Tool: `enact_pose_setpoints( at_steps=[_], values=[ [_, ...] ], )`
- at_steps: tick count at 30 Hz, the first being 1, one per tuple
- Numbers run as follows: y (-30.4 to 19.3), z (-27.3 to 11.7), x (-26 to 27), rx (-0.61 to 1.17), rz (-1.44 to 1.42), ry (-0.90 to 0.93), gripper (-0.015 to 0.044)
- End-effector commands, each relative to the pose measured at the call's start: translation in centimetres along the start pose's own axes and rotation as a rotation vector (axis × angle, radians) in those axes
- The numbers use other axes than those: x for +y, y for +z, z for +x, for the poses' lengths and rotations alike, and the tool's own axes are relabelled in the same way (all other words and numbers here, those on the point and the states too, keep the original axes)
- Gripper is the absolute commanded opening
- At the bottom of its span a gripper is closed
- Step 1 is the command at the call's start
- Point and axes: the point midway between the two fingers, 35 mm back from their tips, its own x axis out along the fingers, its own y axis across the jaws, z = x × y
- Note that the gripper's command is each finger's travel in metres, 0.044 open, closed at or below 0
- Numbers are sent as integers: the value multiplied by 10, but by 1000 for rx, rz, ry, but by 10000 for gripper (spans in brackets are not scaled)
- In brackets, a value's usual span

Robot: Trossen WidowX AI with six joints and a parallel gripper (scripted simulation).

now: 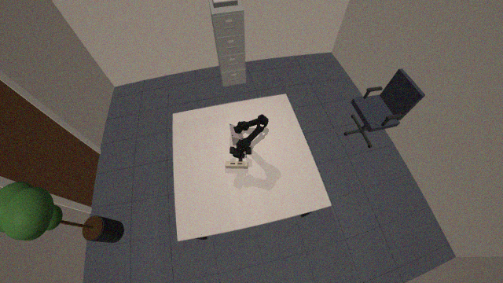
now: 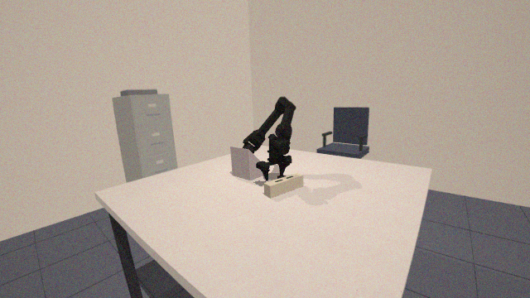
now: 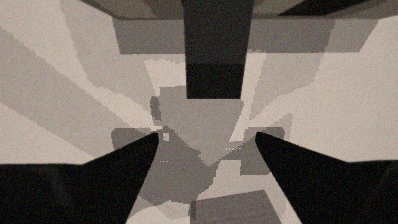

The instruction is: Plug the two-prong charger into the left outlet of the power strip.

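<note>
The cream power strip (image 1: 236,166) (image 2: 286,188) (image 3: 160,12) lies on the table with two dark outlets on top. In the wrist view it crosses the top edge, partly cut off. A black upright block (image 3: 218,50), which looks like the charger, stands at the strip's arm-facing side and overlaps the strip in that view. Its prongs are not visible, and I cannot tell whether it touches the strip. My gripper (image 1: 240,152) (image 2: 273,179) (image 3: 207,136) is open and low beside the strip, fingers pointing down. Nothing is between the fingertips; the block is ahead of them.
A grey-pink wedge-shaped block (image 2: 244,163) stands on the white table (image 1: 204,204) (image 2: 290,248) near the arm's base. The arm's shadow falls across the table beside the strip. A filing cabinet (image 1: 232,51) (image 2: 145,136), a chair (image 1: 377,110) (image 2: 351,126) and a plant (image 1: 25,212) stand off the table.
</note>
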Motion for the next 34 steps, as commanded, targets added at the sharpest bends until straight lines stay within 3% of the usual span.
enact_pose_setpoints(
  at_steps=[1,11,34],
  values=[
    [5,-10,0,-78,2,2,440],
    [16,-79,-1,-602,-5,-4,440],
    [16,-80,-1,-610,-5,-5,440]
  ],
)
